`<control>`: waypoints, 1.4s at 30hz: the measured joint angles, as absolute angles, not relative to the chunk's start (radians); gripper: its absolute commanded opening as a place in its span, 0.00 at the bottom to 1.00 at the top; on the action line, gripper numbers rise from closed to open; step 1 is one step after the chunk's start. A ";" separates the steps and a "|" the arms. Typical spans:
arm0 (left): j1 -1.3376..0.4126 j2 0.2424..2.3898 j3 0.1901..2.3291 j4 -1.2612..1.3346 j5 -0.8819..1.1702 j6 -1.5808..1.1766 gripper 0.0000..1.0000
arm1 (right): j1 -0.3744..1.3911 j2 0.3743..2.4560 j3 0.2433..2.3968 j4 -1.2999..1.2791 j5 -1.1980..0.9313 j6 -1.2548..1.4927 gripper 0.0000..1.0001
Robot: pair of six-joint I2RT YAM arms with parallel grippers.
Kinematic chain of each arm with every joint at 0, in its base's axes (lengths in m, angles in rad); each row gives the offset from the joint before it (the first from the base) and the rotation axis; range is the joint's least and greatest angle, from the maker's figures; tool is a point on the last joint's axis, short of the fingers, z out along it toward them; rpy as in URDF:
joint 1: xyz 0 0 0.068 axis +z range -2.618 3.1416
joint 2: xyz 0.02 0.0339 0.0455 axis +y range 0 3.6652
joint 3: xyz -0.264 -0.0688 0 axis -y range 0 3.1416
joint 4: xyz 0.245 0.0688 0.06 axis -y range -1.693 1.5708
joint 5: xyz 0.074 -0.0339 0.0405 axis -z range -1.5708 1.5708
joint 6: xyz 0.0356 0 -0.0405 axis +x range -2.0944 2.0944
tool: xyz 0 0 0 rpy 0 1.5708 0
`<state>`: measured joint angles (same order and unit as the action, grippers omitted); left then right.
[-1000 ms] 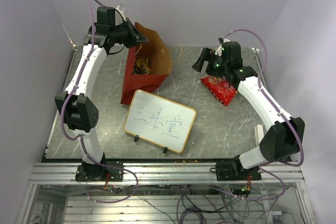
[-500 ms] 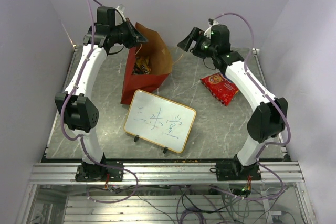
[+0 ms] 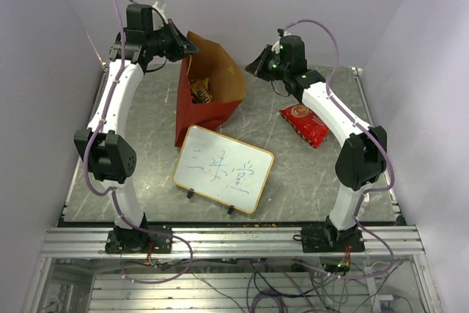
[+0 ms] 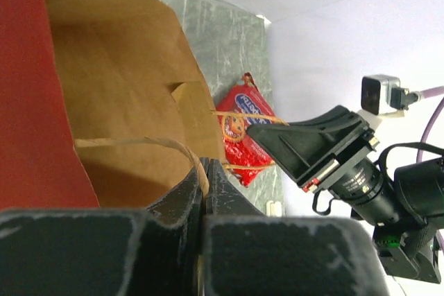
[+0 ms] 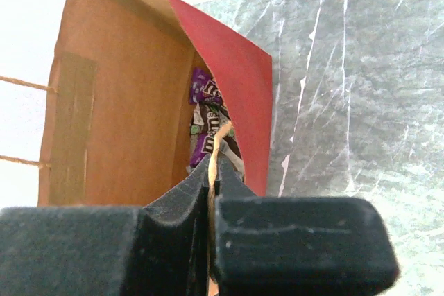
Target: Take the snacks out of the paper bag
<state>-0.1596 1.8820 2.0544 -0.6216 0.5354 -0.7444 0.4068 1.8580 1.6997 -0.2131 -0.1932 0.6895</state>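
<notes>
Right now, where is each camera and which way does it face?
Top external: above, behind the robot, looking down at the grey marbled table; left arm and right arm flank the tall red, kraft-lined paper bag.
Left wrist: on the left gripper, facing across the bag mouth toward the right gripper; its fingers pinch a string handle.
Right wrist: facing into the bag at purple candy packets; its fingers pinch the other handle.
Top and left wrist share the red crinkly chip bag.
</notes>
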 measured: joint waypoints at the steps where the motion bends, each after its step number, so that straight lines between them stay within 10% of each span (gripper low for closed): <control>1: -0.152 1.885 2.057 -0.614 0.534 -0.744 0.07 | 0.407 1.860 1.702 -0.212 -0.190 0.693 0.00; 18: -0.090 2.149 2.361 -0.142 0.671 -0.895 0.07 | 0.459 1.871 1.672 -0.116 -0.137 0.763 0.00; 42: -0.347 1.892 1.832 -0.035 0.762 -0.870 0.07 | 0.473 1.459 0.908 0.011 -0.030 0.793 0.00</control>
<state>-0.3466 1.8923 1.8317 -0.0345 0.7616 -0.8703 0.4728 1.4586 0.9081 0.0113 -0.0303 0.7925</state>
